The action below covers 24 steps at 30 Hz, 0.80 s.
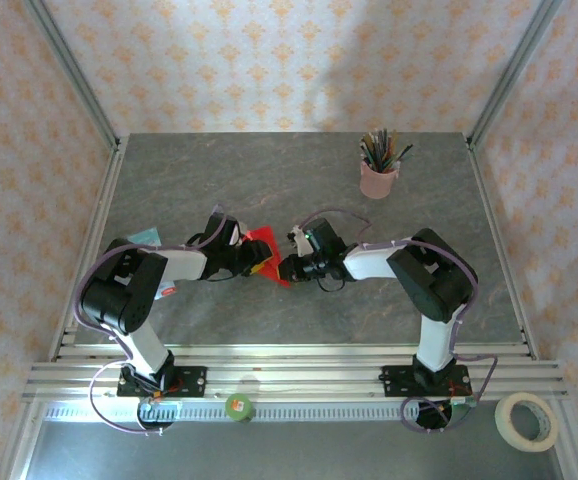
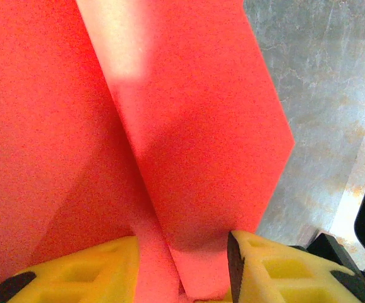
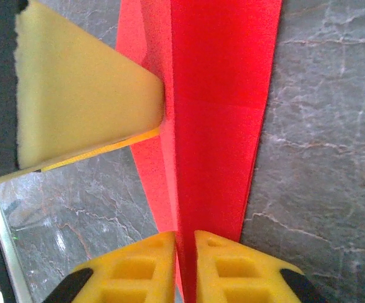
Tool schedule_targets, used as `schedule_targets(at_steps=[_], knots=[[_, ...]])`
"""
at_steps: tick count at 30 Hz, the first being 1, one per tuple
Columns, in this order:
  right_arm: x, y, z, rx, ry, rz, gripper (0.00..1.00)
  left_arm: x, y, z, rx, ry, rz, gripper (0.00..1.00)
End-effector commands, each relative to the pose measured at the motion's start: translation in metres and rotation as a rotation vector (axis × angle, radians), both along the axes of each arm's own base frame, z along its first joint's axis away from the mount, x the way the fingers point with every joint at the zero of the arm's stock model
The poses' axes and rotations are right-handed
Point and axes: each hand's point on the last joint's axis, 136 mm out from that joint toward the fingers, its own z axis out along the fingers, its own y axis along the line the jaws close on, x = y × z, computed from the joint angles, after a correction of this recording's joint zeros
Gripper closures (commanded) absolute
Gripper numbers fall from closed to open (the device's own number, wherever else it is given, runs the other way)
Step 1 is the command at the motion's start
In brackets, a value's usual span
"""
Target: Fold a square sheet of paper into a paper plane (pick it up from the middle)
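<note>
Right gripper (image 3: 185,235) is clamping the red paper (image 3: 223,95). In the right wrist view its two yellow fingers are sitting almost together, pinching the thin folded edge between them. The sheet is running away from them as a long narrow strip, with the grey table (image 3: 334,158) behind it.

Left gripper (image 2: 182,243) is facing the same paper from the opposite side. Its yellow fingers are standing apart and a raised fold of the sheet is passing down between them. One finger is touching the paper's lower edge (whether this amounts to a hold, cannot tell from the left wrist view). In the right wrist view, one pale pad (image 3: 88,101) of the left gripper is resting its tip against the paper's flank.

Top view: both grippers are meeting near the table's middle, somewhat toward the near edge. The paper is sitting between them, partly folded, with one pointed corner showing. Pink pencil cup (image 1: 378,178) is standing well apart, toward the far right. Roll of tape (image 1: 526,420) is lying beyond the rail at the near right corner.
</note>
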Motion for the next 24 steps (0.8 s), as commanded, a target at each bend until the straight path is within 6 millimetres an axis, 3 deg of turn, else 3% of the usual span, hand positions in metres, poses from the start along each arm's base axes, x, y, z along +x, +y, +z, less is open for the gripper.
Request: schedule_targets(at_steps=[1, 4, 9, 14, 18, 24], knots=[[-0.003, -0.002, -0.001, 0.002, 0.023, -0.018, 0.88, -0.026, 0.020, -0.048, 0.135, 0.130, 0.012, 0.56], [-0.006, -0.006, -0.011, -0.017, 0.052, -0.027, 0.91, -0.017, 0.016, -0.032, 0.113, 0.090, 0.008, 0.56], [-0.014, -0.013, -0.024, -0.032, 0.103, -0.043, 0.93, 0.012, 0.007, 0.025, 0.052, -0.061, 0.024, 0.55], [-0.019, -0.013, -0.028, -0.020, 0.147, -0.041, 0.93, 0.025, 0.010, 0.062, -0.003, -0.190, 0.057, 0.55], [-0.020, -0.013, -0.027, -0.005, 0.184, -0.047, 0.94, 0.025, 0.007, 0.077, -0.060, -0.280, 0.039, 0.64], [-0.018, -0.020, -0.026, 0.036, 0.218, -0.079, 0.95, 0.019, -0.001, 0.069, -0.111, -0.307, -0.007, 0.79]])
